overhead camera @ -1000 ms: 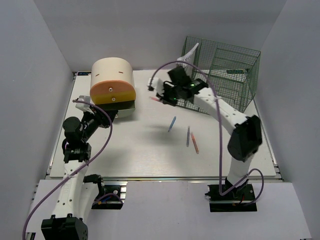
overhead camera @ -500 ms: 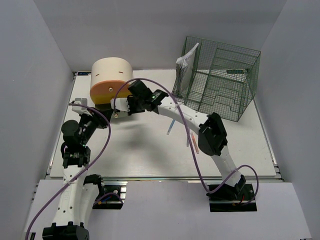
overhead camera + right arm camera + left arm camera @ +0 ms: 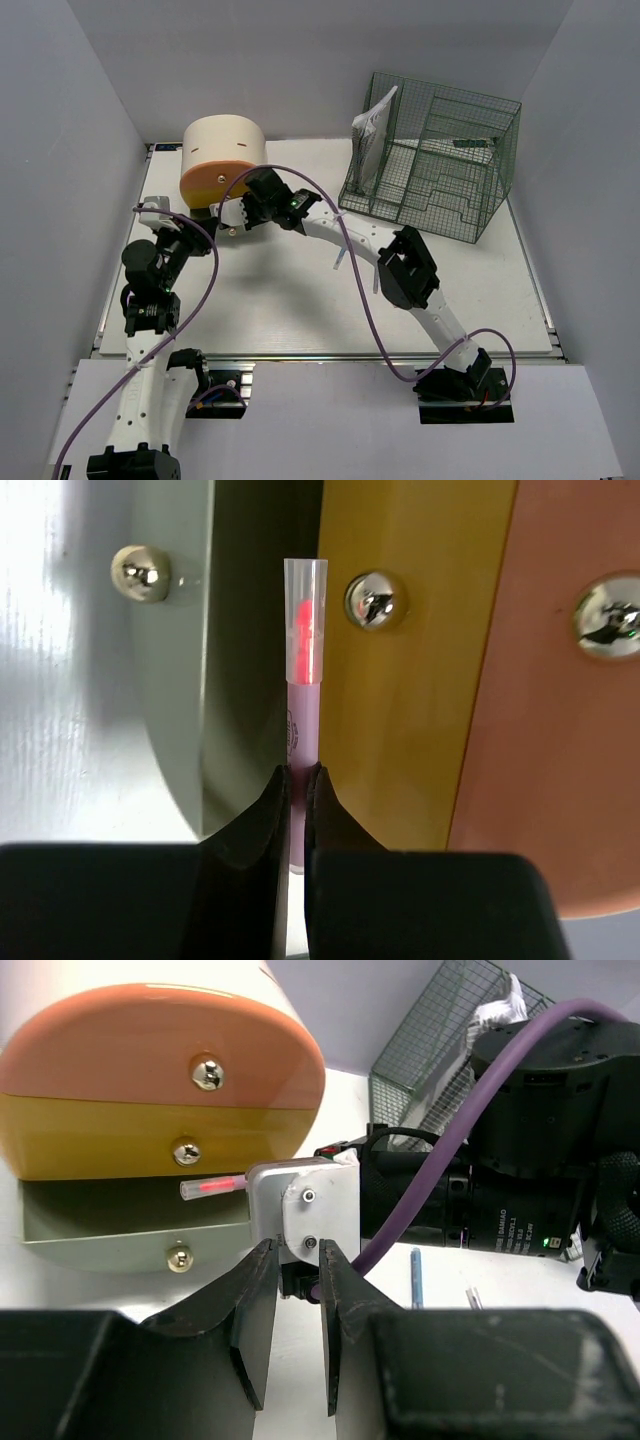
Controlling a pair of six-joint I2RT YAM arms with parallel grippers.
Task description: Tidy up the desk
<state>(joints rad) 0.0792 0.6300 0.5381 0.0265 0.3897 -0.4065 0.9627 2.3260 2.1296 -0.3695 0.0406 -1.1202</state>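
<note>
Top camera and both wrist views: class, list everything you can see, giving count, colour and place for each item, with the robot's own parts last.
desk: one, white, beneath everything.
drawer box: one, cream with orange, yellow and grey-green drawer fronts, far left; bottom drawer pulled out.
knobs: three, silver, one on each drawer front.
wire rack: one, green, far right.
packet: one, white, at the wire rack's left end.
pink pen: one, clear cap, held at the open drawer.
loose pens: at least two, one blue, mid-desk, partly hidden.
right gripper: one, black fingers, shut on the pink pen.
left gripper: one, black fingers, open and empty, facing the drawer box.
</note>
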